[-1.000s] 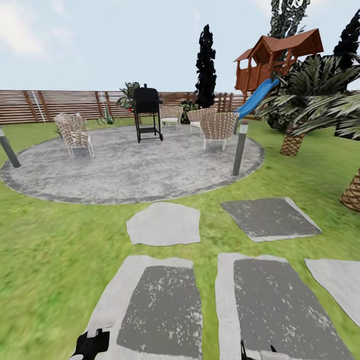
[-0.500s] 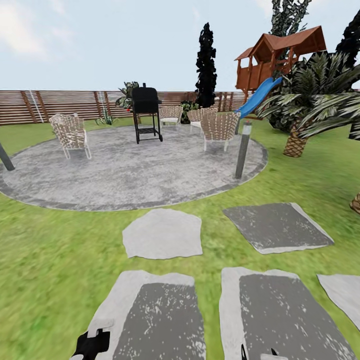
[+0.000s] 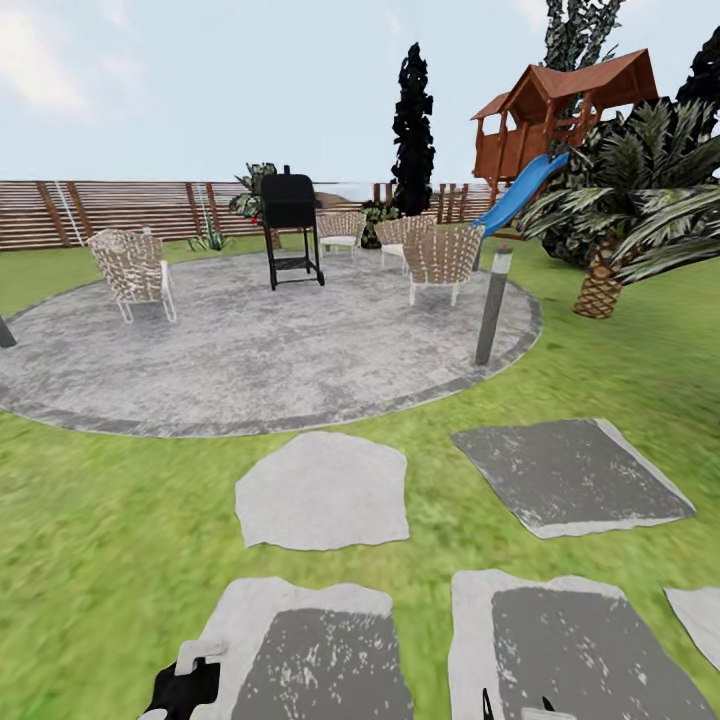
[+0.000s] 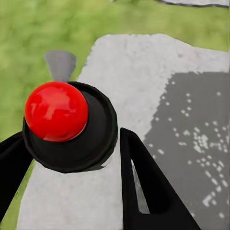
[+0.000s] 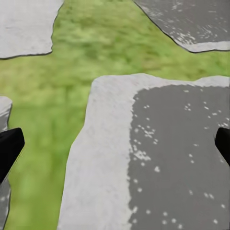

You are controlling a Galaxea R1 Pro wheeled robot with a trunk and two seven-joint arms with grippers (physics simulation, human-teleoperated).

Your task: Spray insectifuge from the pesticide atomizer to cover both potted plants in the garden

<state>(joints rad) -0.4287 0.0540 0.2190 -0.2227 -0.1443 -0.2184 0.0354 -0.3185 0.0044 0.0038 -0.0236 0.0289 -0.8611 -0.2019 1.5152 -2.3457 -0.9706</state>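
Left end effector (image 4: 72,158) is clenched on the pesticide atomizer (image 4: 67,127), right end effector (image 5: 115,146) is released. I'd roll across the patio (image 3: 250,350) toward the potted plant (image 3: 210,238) by the fence (image 3: 100,210), bottle upright.

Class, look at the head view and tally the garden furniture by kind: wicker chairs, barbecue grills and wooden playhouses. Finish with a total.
Wicker chairs: 4
Barbecue grills: 1
Wooden playhouses: 1
Total: 6
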